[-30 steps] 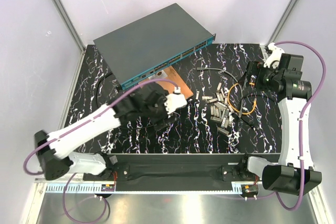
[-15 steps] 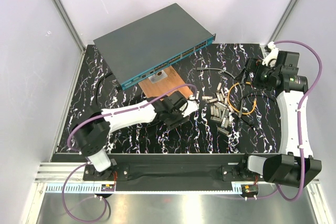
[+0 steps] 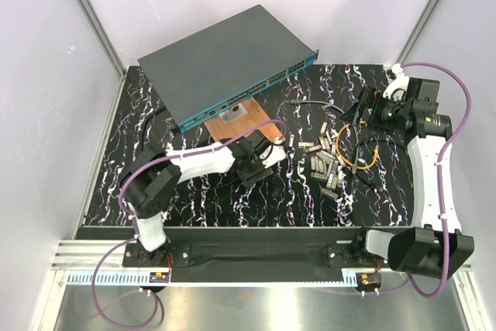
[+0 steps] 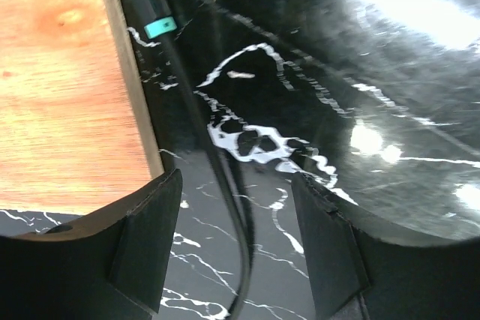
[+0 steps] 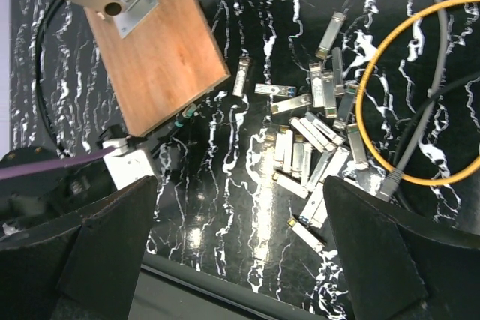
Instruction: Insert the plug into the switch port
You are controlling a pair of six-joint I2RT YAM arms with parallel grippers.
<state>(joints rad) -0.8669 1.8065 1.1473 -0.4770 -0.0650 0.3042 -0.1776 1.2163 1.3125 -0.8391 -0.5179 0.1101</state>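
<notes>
The switch (image 3: 221, 60) lies at the back of the table, dark grey on top, with its teal port row (image 3: 260, 85) facing the front right. The plug (image 4: 152, 20), black with teal bands, lies on the tabletop against the edge of the small wooden board (image 4: 60, 88); it also shows as the plug (image 5: 186, 114) in the right wrist view. Its thin black cable (image 4: 225, 185) runs between the fingers of my left gripper (image 4: 236, 179), which is open and low over the table, clear of the cable on both sides. My right gripper (image 5: 240, 185) hangs wide open and empty, high at the right (image 3: 358, 114).
The wooden board (image 3: 242, 122) with a metal bracket (image 5: 131, 1) sits just in front of the switch. A heap of several silver transceiver modules (image 3: 325, 156) lies mid-table. An orange cable loop (image 5: 420, 88) and a grey cable (image 5: 439, 95) lie to the right.
The left arm has lowered its gripper close to the table at the board's near corner, straddling the cable. The right wrist has shifted slightly left.
</notes>
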